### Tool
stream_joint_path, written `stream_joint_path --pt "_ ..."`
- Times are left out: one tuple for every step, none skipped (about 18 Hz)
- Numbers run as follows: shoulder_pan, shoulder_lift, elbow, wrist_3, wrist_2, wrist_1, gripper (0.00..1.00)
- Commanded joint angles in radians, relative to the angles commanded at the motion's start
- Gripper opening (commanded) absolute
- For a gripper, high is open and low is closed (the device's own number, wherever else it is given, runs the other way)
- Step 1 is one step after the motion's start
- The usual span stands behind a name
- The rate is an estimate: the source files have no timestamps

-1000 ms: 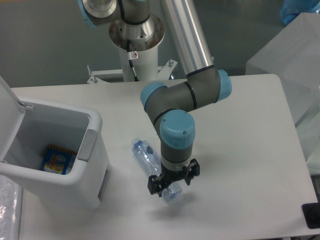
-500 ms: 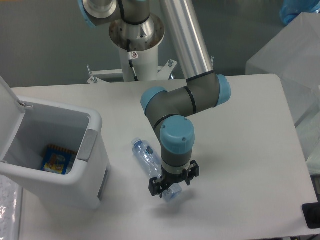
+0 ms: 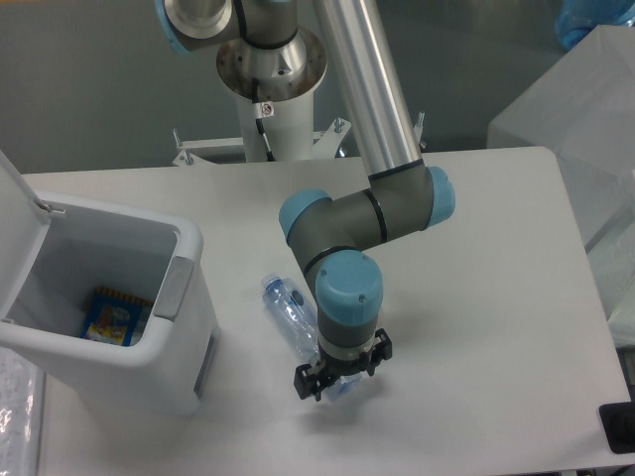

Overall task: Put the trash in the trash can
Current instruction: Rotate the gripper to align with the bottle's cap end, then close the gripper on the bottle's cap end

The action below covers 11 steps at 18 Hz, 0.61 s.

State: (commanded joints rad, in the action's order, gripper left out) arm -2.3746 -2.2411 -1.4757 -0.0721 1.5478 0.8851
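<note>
A clear crushed plastic bottle with a bluish label lies on the white table, its cap end pointing up-left. My gripper hangs straight down over the bottle's lower right end, fingers on either side of it, low near the table. The fingers are open and have not closed on the bottle. The trash can, a white bin with its lid swung open, stands at the left. The smaller wrapper is out of view.
A flat blue-and-yellow packet lies at the bottom of the bin. The robot's base column rises at the back centre. Translucent plastic sheeting covers the right side. A dark object sits at the lower right corner.
The arm has sunk lower, bringing the gripper down around the bottle's lower end. The bottle has not moved.
</note>
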Motion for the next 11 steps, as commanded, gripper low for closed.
stream_joint_path --pt "0.000 -0.003 0.000 0.000 0.003 0.000 1.00" --pt "0.002 -0.009 0.000 -0.002 0.006 0.000 1.00" --pt "0.002 -0.014 0.000 -0.003 0.012 0.000 1.00" --pt "0.002 -0.014 -0.002 -0.006 0.014 0.000 1.00" --pt "0.003 -0.014 -0.002 -0.006 0.014 0.000 1.00" --pt "0.006 -0.015 -0.002 -0.006 0.015 0.000 1.00" --pt "0.006 -0.014 -0.003 -0.006 0.015 0.000 1.00" --pt "0.006 -0.017 -0.003 -0.006 0.018 0.000 1.00" --pt "0.008 -0.020 -0.003 -0.006 0.026 0.000 1.00" --pt "0.008 -0.023 -0.003 -0.008 0.032 0.000 0.99" --pt "0.009 -0.023 -0.003 -0.008 0.034 0.000 0.97"
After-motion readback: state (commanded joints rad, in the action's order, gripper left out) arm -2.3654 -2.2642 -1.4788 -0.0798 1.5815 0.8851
